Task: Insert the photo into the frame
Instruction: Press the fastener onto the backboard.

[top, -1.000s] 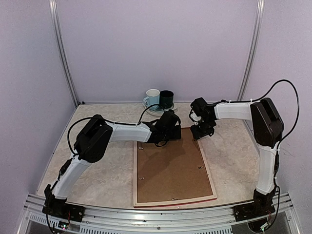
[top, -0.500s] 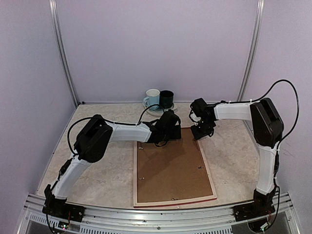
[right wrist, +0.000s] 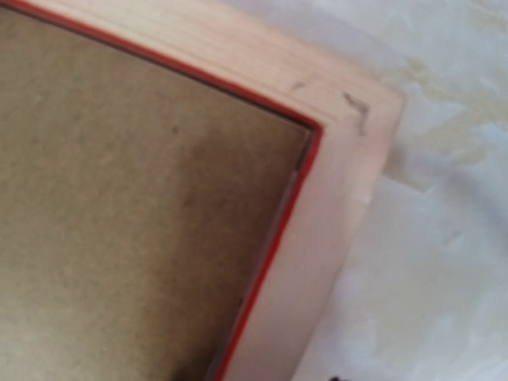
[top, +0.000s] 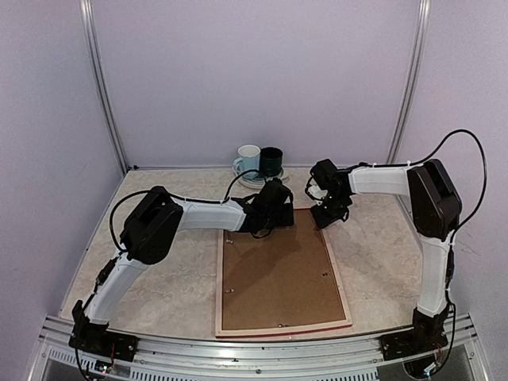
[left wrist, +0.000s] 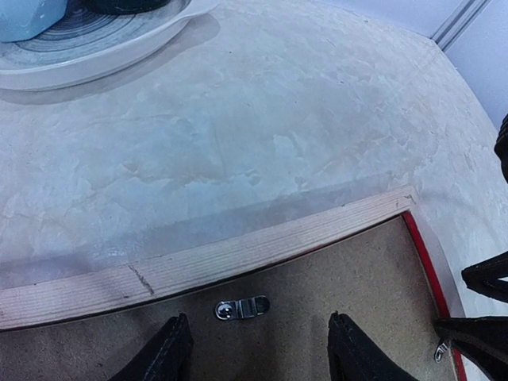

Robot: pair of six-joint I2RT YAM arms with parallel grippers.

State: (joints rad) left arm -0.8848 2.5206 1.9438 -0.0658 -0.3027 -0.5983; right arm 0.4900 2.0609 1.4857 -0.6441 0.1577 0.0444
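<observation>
The frame (top: 219, 286) lies face down mid-table, pale wood back up, with a brown backing board (top: 278, 278) inside it. The photo is hidden. My left gripper (top: 279, 226) hangs over the frame's far rail (left wrist: 238, 254). It is open (left wrist: 259, 353), and its fingertips (left wrist: 171, 349) rest apart over the board, either side of a small metal clip (left wrist: 242, 307). My right gripper (top: 327, 218) sits at the frame's far right corner (right wrist: 341, 222). Only dark tip edges show either side of the right rail at the bottom of the right wrist view, so its grip is unclear.
A pale cup (top: 248, 159) and a dark cup (top: 271, 161) stand on a plate (top: 254, 176) at the back, just beyond the frame. The plate's rim (left wrist: 95, 55) lies close ahead of my left gripper. Purple walls enclose the table on three sides.
My right gripper's fingers have drawn closer together at the frame's far right corner. The left arm has stayed still.
</observation>
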